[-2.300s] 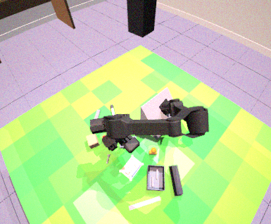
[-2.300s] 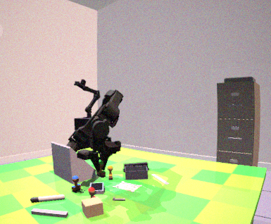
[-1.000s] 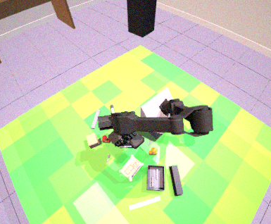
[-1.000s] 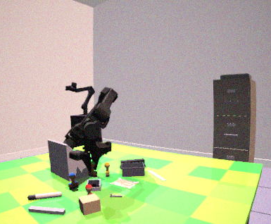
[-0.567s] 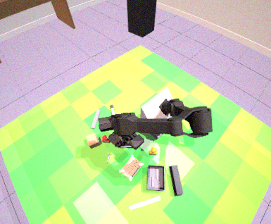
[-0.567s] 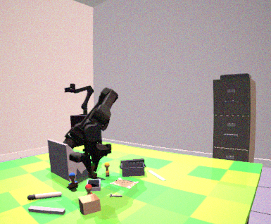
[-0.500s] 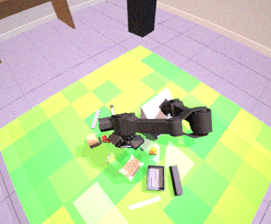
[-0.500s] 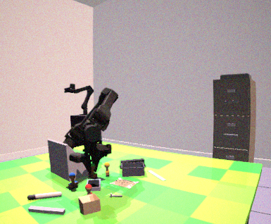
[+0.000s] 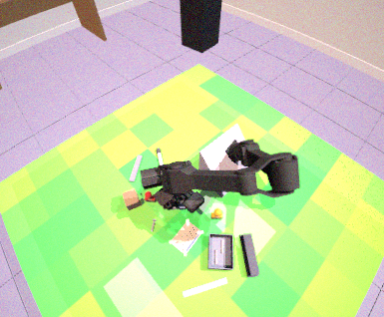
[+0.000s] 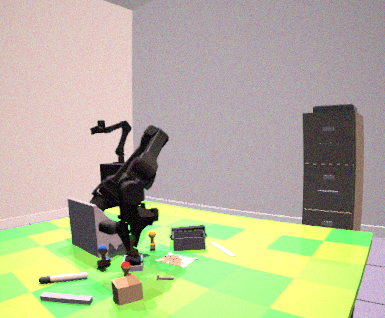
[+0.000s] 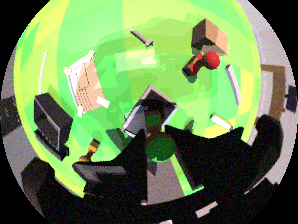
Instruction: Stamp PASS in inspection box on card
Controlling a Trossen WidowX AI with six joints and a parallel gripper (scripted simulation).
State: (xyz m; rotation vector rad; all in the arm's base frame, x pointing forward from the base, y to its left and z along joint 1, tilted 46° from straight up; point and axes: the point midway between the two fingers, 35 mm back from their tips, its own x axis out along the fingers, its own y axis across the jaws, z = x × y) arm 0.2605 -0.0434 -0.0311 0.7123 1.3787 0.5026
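The tool (image 10: 132, 246) (image 11: 154, 129) was clamped on the green-topped stamp (image 11: 161, 147), over the ink pad (image 10: 139, 266) (image 11: 134, 120); 3 other stamps stood or lay on the worktop (image 9: 80, 249) (image 10: 220, 295) (image 11: 115, 30).

The green-knobbed stamp (image 10: 134, 260) (image 11: 160, 146) is gripped upright, foot down at the open, pale-rimmed ink pad (image 10: 136, 268) (image 11: 132, 120); the printed card (image 9: 186, 239) (image 10: 177, 259) (image 11: 89, 87) lies flat, at ten o'clock from it in the wrist view.

Black jointed arm reaching out — bent downward, hand (image 9: 184, 200) (image 10: 133, 249) (image 11: 154, 129) low, its fingers closed on something.

An office-like room with a filing cabinet (image 10: 328, 185).
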